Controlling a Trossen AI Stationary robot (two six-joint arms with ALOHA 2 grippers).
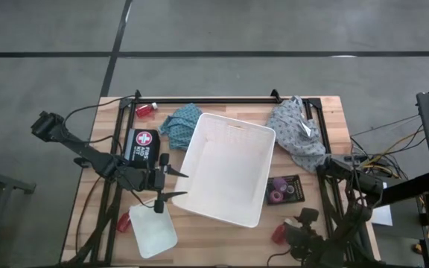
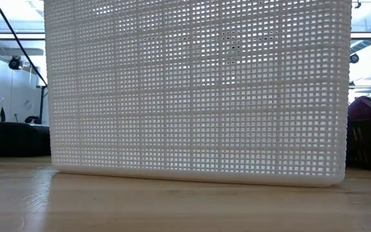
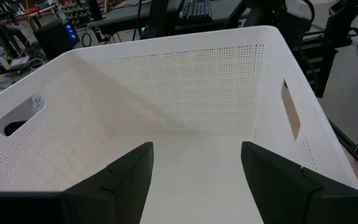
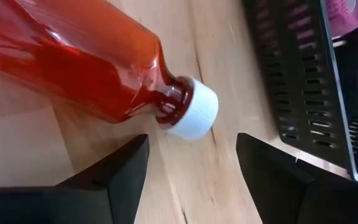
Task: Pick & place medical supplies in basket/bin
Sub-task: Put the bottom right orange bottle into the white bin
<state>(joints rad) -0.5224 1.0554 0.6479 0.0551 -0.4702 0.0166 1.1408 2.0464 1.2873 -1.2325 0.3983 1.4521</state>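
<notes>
Right hand (image 4: 191, 158), fingers apart, lowered over red bottle (image 4: 86, 59) on desk (image 4: 216, 180); left hand (image 3: 194, 168) empty, released above basket (image 3: 166, 81); next: grasp bottle.

**Two dark robot arms with two-finger end effectors**

Both arms are dark, near black, built from slim jointed segments with blocky housings at the joints. The left arm (image 1: 88, 152) ends in a chunky wrist block, and its left end effector (image 1: 171, 185) has two thin, pointed fingers. A thin dark cable arcs off the arm's rear segment. The right arm (image 1: 352, 182) carries a bundle of loose cables near its base. In the wrist views, each arm's fingers (image 4: 114, 174) appear as matte black, flat-faced, angular wedges with bevelled edges.
</notes>
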